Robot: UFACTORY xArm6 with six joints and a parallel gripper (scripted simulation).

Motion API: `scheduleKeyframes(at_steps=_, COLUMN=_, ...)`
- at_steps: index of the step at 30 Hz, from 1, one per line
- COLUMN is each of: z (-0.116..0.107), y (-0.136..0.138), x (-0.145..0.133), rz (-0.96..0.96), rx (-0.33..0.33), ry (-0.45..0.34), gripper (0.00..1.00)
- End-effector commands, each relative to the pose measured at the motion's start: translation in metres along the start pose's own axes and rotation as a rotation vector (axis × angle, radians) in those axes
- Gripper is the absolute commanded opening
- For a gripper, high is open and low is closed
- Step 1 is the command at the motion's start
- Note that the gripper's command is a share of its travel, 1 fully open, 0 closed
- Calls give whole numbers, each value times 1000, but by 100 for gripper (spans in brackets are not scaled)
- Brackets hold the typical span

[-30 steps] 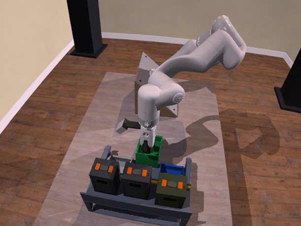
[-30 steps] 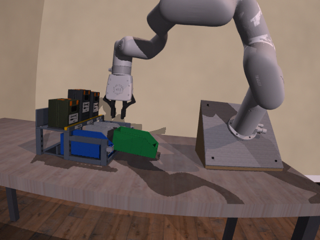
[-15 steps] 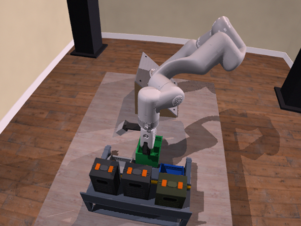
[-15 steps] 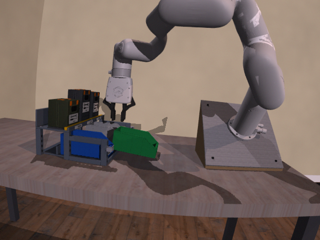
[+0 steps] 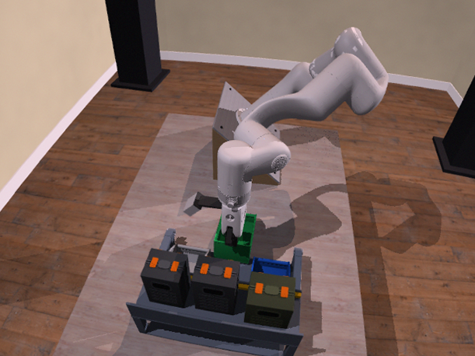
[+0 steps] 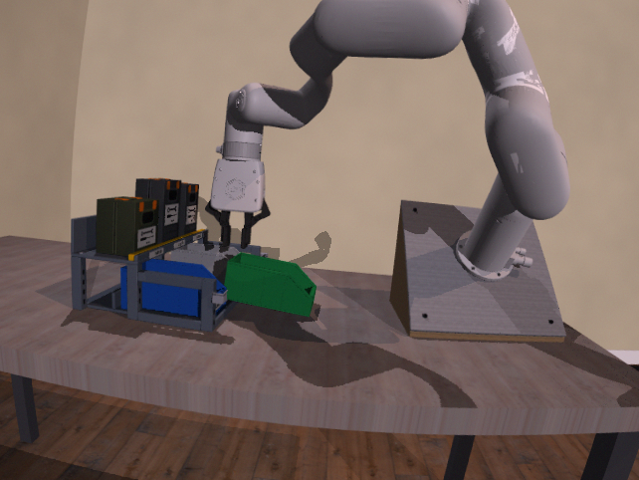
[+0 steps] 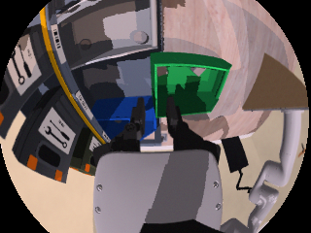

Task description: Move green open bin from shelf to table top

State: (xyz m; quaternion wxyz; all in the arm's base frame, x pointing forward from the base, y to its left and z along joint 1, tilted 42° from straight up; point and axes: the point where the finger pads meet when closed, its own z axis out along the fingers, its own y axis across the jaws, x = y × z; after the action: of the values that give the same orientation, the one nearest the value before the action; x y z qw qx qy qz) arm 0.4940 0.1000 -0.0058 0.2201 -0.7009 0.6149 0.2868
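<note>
The green bin [image 5: 232,251] [image 6: 268,286] [image 7: 194,89] is out in front of the shelf [image 5: 255,333] [image 6: 132,297], tilted, its open-front end lower and away from the shelf. Its rear end is raised beside the shelf's front edge; the contact underneath is hidden. Its parts cannot be made out clearly. My gripper [image 5: 231,241] [image 6: 235,244] [image 7: 155,104] is partly open and empty, fingers down, just above the bin's rear wall. The blue bin [image 5: 271,268] [image 6: 170,297] [image 7: 109,111] and the grey bin [image 5: 193,253] [image 6: 193,252] [image 7: 109,26] are on the shelf's lower level.
Two black cases [image 5: 164,279] [image 5: 215,288] and an olive case [image 5: 270,302] [image 6: 126,227] stand on the shelf top, close to my gripper's side. The arm's slanted base mount [image 5: 244,151] [image 6: 475,305] stands on the table [image 5: 149,187] [image 6: 154,366], beyond the green bin's front.
</note>
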Motion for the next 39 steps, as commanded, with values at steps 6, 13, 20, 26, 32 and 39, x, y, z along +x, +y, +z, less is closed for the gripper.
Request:
scheduleKeyframes(at_steps=6, z=0, y=-1, x=0, rz=-1, rx=4, ry=1, gripper=33)
scheduleKeyframes(at_steps=13, z=8, y=-1, x=0, rz=-1, rx=4, ry=1, gripper=33)
scheduleKeyframes(at_steps=20, z=8, y=-1, x=0, rz=-1, rx=4, ry=1, gripper=33)
scheduleKeyframes(at_steps=26, z=16, y=-1, x=0, rz=-1, rx=4, ry=1, gripper=33)
scheduleKeyframes(at_steps=32, z=18, y=-1, x=0, rz=-1, rx=4, ry=1, gripper=33)
scheduleKeyframes(at_steps=39, z=18, y=-1, x=0, rz=-1, rx=4, ry=1, gripper=33)
